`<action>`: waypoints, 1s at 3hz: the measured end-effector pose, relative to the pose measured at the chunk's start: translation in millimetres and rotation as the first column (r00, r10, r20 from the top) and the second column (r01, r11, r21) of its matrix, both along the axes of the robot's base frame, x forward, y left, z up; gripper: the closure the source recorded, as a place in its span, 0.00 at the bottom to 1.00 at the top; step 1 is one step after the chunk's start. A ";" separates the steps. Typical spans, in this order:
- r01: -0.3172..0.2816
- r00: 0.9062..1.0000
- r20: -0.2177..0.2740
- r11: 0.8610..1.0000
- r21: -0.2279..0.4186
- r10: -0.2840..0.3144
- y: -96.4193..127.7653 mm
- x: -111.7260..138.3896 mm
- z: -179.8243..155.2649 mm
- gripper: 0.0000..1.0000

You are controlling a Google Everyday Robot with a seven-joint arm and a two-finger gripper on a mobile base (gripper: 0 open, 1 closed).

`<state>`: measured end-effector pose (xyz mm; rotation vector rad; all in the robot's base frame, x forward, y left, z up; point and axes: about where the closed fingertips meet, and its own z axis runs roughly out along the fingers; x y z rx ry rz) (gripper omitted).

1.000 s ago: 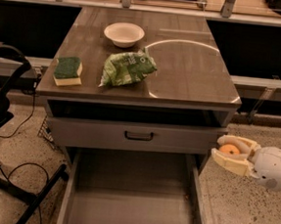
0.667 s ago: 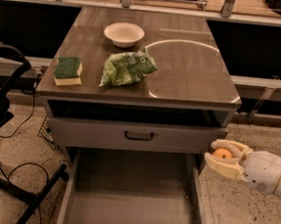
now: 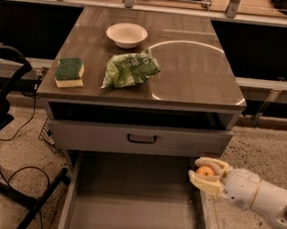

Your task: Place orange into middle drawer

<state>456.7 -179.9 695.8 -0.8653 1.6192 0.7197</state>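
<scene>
The orange is a small round fruit held between the cream fingers of my gripper, which is shut on it. The gripper comes in from the lower right on a white arm and sits over the right side wall of the pulled-out middle drawer. The drawer is a wide grey box with a bare floor, open below the closed grey drawer front with the black handle.
On the cabinet top are a white bowl, a green bag and a green-and-yellow sponge. A black frame and cables stand on the speckled floor at the left.
My gripper has moved left with the orange, from beside the cabinet to the right wall of the open drawer.
</scene>
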 end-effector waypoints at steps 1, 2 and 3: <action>-0.038 0.998 -0.048 0.999 0.009 0.039 38.2 1.1 -50.6 1.00; -0.097 0.992 -0.084 0.995 -0.010 0.096 85.1 -0.5 -106.6 1.00; -0.148 0.986 -0.086 0.985 -0.086 0.141 127.9 5.3 -156.3 1.00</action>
